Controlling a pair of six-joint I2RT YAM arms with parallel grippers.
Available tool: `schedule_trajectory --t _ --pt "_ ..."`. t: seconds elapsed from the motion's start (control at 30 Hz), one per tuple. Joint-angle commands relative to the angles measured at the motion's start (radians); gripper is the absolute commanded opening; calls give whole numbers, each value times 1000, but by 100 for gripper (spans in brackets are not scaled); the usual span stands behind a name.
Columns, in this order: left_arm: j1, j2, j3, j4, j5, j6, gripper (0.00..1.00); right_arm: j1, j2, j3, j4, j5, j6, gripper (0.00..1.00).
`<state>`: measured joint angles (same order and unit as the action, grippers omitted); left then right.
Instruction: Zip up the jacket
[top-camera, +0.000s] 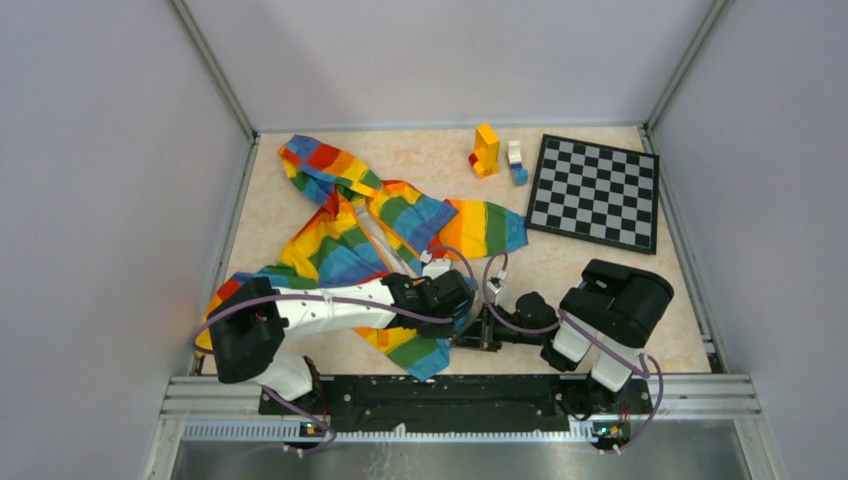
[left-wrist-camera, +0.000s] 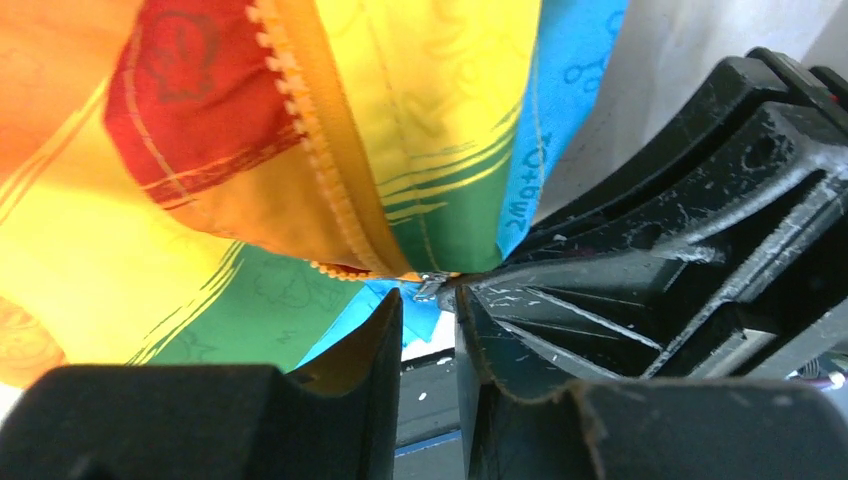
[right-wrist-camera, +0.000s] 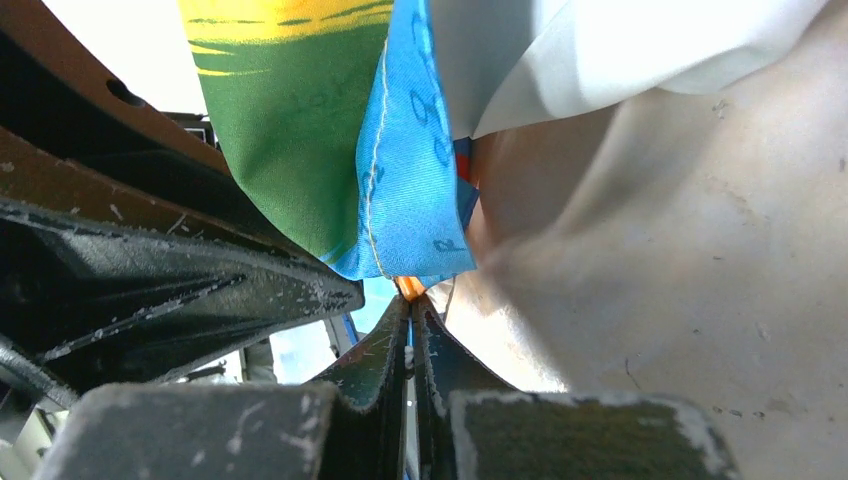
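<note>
The rainbow jacket (top-camera: 340, 245) lies spread on the counter (top-camera: 560, 275), hood toward the far left corner and bottom edge near the arms. Both arms meet at that bottom edge. The left gripper (left-wrist-camera: 428, 300) is almost closed, with the tiny silver zipper pull (left-wrist-camera: 430, 285) at its tips. The right gripper (right-wrist-camera: 410, 310) is squeezed together on a bit of the jacket's orange edge. Farther back sit a checkerboard (top-camera: 594, 192) and some toy blocks (top-camera: 486, 150) - the checkerboard right beside a jacket sleeve.
</note>
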<state>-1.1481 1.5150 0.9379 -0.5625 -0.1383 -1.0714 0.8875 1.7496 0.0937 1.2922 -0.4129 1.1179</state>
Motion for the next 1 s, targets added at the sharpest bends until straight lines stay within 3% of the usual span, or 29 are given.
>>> schedule_trajectory --t 0.0,0.6,0.97 --pt "-4 14 35 -56 -62 -27 31 5 -19 16 29 4 -30 0" --pt "-2 55 52 23 -61 46 41 10 -15 16 37 3 -34 0" --pt "-2 78 35 26 -6 75 31 8 -13 18 34 2 -33 0"
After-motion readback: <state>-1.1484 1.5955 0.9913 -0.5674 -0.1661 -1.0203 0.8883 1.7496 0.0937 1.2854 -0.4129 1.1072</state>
